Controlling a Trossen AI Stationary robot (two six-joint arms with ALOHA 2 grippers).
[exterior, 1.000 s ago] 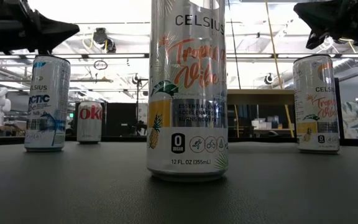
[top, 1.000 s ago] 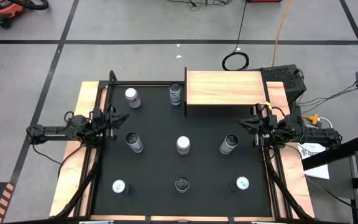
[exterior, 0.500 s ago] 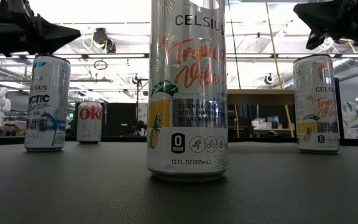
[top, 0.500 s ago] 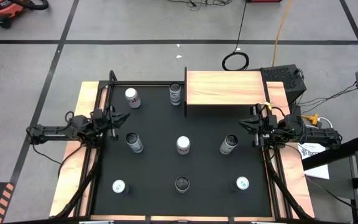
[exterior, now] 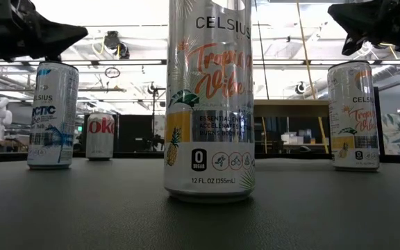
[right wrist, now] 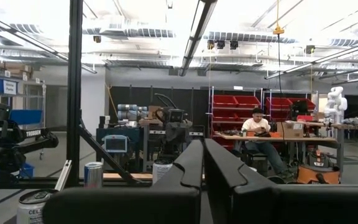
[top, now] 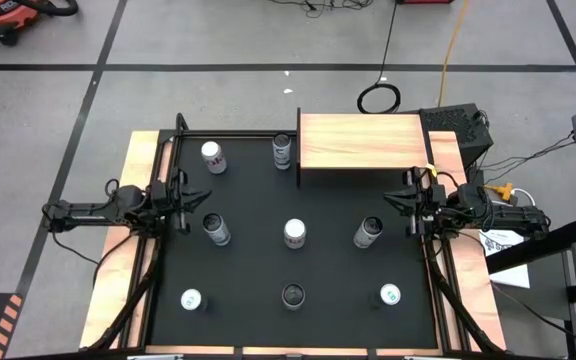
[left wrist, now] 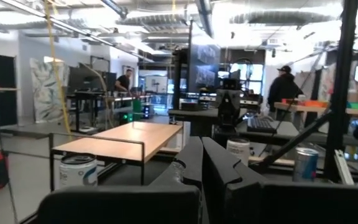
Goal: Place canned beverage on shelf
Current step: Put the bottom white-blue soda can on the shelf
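Note:
Several beverage cans stand upright on the black mat; among them are one in the middle, one toward the left and one toward the right. Another can stands just left of the light-wood shelf at the mat's far edge. My left gripper hovers shut over the mat's left edge, pointing toward the right. My right gripper hovers shut over the right edge, pointing toward the left. Both wrist views show the shut fingers with nothing between them.
Three more cans stand along the mat's near side, and one at the far left. Black frame rails run along the mat's left and right sides. People show in the room beyond the table.
My left gripper has rolled a little about the line it points along, staying in place above the mat's left edge. The cans and the shelf have not moved.

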